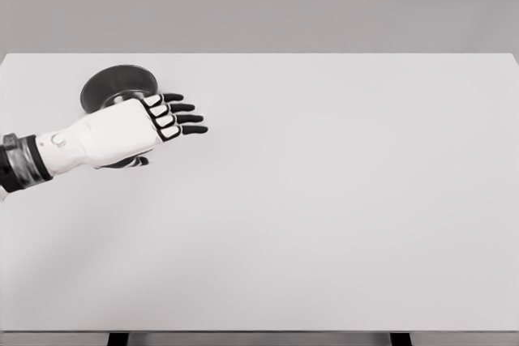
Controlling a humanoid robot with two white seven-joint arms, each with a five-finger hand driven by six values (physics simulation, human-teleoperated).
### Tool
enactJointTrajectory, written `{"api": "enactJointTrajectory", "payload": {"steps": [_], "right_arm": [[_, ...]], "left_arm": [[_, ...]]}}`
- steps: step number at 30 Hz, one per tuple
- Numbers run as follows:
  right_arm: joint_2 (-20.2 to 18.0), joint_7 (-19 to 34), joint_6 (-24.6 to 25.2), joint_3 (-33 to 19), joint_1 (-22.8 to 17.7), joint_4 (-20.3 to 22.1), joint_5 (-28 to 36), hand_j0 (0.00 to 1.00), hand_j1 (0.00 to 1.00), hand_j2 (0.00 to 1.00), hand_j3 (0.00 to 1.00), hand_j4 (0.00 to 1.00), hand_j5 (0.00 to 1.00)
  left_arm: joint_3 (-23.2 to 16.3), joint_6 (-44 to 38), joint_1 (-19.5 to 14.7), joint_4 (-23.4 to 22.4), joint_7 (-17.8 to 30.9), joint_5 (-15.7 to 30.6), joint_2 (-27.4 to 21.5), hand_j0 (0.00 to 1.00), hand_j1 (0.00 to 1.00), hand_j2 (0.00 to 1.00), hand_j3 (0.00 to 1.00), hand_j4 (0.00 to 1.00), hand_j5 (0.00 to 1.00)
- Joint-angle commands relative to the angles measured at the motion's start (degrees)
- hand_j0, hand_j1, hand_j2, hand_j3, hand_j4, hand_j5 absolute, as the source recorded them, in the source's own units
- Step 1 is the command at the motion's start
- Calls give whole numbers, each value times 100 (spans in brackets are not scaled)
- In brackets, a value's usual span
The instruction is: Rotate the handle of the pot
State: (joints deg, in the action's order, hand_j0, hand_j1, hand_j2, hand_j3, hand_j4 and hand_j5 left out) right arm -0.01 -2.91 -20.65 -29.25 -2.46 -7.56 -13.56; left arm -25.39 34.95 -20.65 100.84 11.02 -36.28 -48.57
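Observation:
A dark grey round pot sits on the white table near its far left. Its handle is hidden behind my left hand, which reaches in from the left edge and lies over the pot's front right side. The hand's fingers are stretched out to the right and spread, gripping nothing that I can see. The thumb shows dark below the palm. Whether the palm touches the pot I cannot tell. The right arm does not show.
The table's far edge runs just behind the pot, and its left edge is close to my forearm. Two dark table legs show under the front edge.

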Motion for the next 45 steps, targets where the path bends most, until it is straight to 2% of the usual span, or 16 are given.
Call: {"api": "enactJointTrajectory", "payload": {"steps": [1, 8, 16, 20, 33, 38, 45], "right_arm": [[1, 1, 0, -2, 0, 0, 2, 100, 100, 100, 100, 100, 100], [1, 1, 0, -2, 0, 0, 2, 100, 100, 100, 100, 100, 100], [1, 1, 0, -2, 0, 0, 2, 100, 100, 100, 100, 100, 100], [1, 1, 0, -2, 0, 0, 2, 100, 100, 100, 100, 100, 100], [1, 1, 0, -2, 0, 0, 2, 100, 100, 100, 100, 100, 100], [1, 1, 0, -2, 0, 0, 2, 100, 100, 100, 100, 100, 100], [1, 1, 0, -2, 0, 0, 2, 100, 100, 100, 100, 100, 100]], "left_arm": [[-1, -23, 0, -29, -4, -266, 14, 100, 100, 100, 100, 100, 100], [26, -23, -9, -196, -4, -389, 102, 100, 100, 100, 100, 100, 100], [52, -14, -26, -715, -21, -626, 383, 100, 100, 100, 100, 100, 100], [61, -14, -26, -723, -48, -828, 418, 100, 100, 100, 100, 100, 100], [166, -23, -9, -882, -56, -855, 365, 100, 100, 100, 100, 100, 100], [166, -155, 0, -882, -56, -1153, 401, 100, 100, 100, 100, 100, 100], [166, -199, 0, -1005, -48, -1294, 401, 100, 100, 100, 100, 100, 100]]}}
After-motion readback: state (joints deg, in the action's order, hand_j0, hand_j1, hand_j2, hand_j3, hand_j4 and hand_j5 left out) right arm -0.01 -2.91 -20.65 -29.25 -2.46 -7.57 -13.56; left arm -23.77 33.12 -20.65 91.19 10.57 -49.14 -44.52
